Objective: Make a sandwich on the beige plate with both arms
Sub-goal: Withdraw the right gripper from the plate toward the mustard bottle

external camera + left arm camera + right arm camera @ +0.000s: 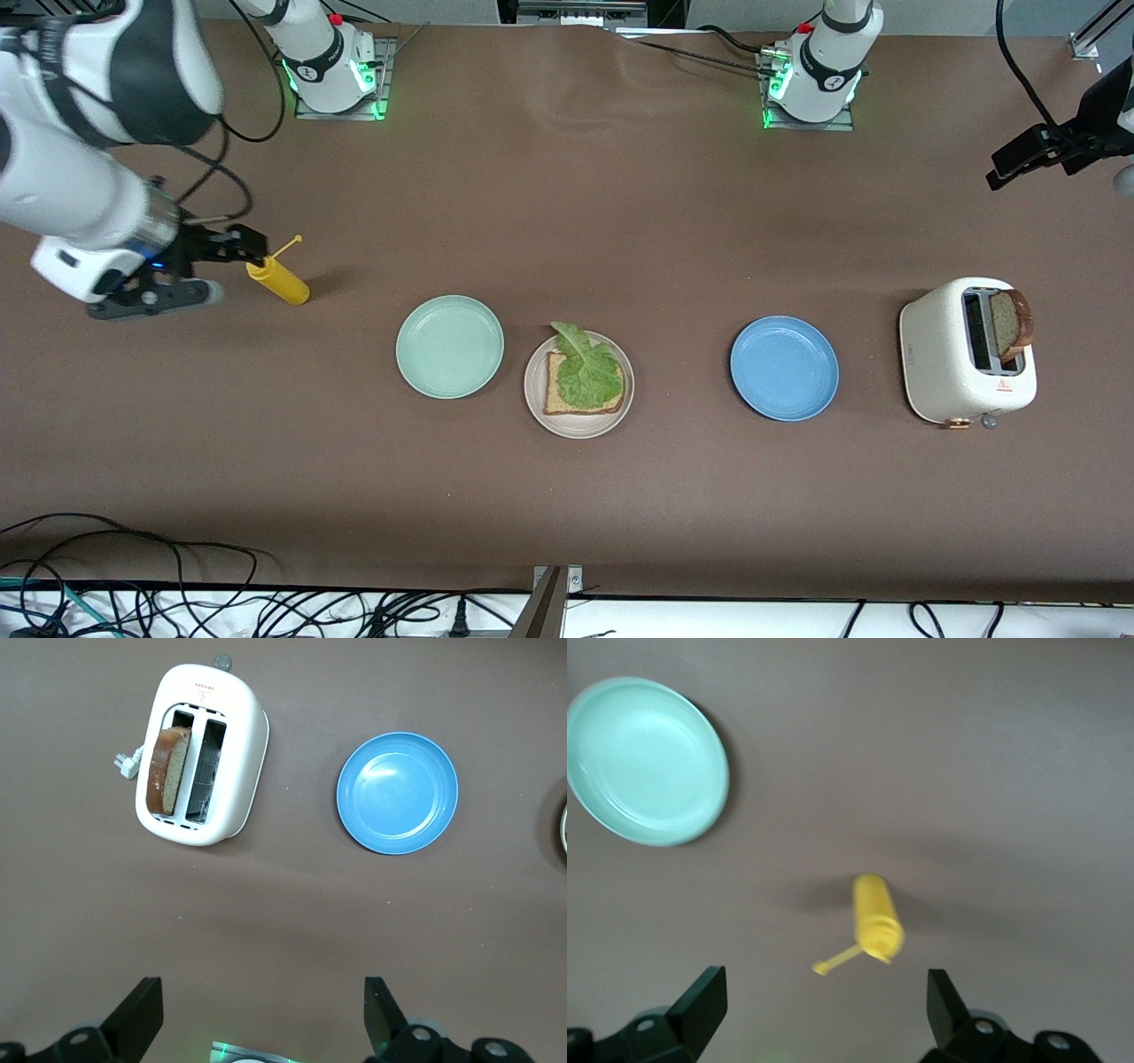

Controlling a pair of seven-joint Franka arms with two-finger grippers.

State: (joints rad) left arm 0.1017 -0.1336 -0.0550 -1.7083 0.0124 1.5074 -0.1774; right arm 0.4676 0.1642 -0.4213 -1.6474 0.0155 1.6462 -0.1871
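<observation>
A brown matte surface (567,221) is filling the front view, with cables trailing along the bottom edge of the frame and both arm bases glowing green along the top.

In the centre of the frame, the round pale beige speckled plate (578,429) is carrying the half-built sandwich: one square tan bread slice with a brown crust (556,400) is lying flat on it, and a ruffled green lettuce leaf (586,368) is resting on top, its stem poking over the plate's upper rim. An empty mint-green plate (449,346) and an empty blue plate (784,368) are flanking it, well apart. The top slice is missing; a second browned bread slice (1012,323) is standing in one slot of the cream two-slot toaster (939,354) at the left arm's end of the surface.

The right claw (248,248) is hanging high at the right arm's end, released and grasping nothing, well above a yellow squeeze bottle with a thin nozzle (279,281) that is lying on its side. The left claw (264,992) is hovering high, released and empty, with the toaster and the blue plate showing in its wrist view.

Judging by this, the closing step is pending: the left arm is best placed to descend on the toaster, pinch the upright slice by its exposed edge, lift it straight out and lay it squarely over the lettuce.
</observation>
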